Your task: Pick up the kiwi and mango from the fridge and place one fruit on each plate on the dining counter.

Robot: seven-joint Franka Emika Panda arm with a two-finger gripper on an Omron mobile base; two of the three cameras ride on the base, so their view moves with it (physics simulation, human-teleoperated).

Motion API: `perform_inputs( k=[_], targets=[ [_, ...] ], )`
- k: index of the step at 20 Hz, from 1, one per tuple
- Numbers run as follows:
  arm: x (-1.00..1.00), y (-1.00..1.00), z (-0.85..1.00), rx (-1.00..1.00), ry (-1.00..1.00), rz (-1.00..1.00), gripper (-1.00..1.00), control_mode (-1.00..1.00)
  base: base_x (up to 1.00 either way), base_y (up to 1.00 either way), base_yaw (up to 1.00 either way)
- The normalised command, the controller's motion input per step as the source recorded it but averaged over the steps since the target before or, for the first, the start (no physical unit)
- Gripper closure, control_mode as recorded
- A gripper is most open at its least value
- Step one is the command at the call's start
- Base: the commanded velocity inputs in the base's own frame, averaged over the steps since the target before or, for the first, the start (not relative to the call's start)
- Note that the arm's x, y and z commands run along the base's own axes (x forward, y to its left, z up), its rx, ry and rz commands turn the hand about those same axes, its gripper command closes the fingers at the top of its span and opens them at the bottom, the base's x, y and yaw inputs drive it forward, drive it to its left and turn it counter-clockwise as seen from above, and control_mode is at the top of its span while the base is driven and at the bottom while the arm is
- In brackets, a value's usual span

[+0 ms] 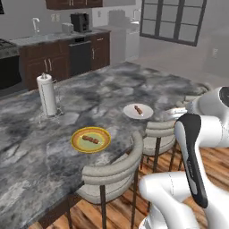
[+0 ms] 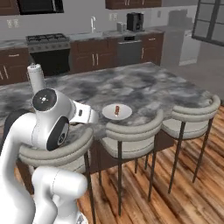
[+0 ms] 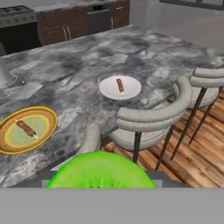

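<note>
My pincer holds the kiwi (image 3: 100, 169), its broad green dome wider than tall, near the tabletop (image 3: 78, 70) edge.

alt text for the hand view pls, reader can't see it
A bright green kiwi held in the shut gripper fills the bottom centre. Beyond it, the grey marbled dining counter carries a yellow plate and a white plate, each with a small brown stick-shaped item; curved stools line its edge.

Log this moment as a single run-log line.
phase: carry to dining counter | end effector: shut on kiwi | yellow plate: no fruit yet | white plate: no fruit yet
</note>
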Motion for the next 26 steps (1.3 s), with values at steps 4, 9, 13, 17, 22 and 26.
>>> perform_inputs(
  k=[4,9,13,17,22,26],
  targets=[
    [0.0,0.0,0.0,0.0,0.0,0.0,1.0,1.0,0.61,-0.59,0.45],
    [0.0,0.0,0.0,0.0,0.0,0.0,1.0,1.0,0.08,-0.83,0.4],
    [0.0,0.0,0.0,0.0,0.0,0.0,1.0,1.0,0.0,-0.82,0.42],
    [0.0,0.0,0.0,0.0,0.0,0.0,1.0,1.0,0.05,-0.73,0.47],
    [0.0,0.0,0.0,0.0,0.0,0.0,1.0,1.0,0.17,-0.73,0.47],
    [0.0,0.0,0.0,0.0,0.0,0.0,1.0,1.0,0.52,-0.8,0.36]
  ],
)
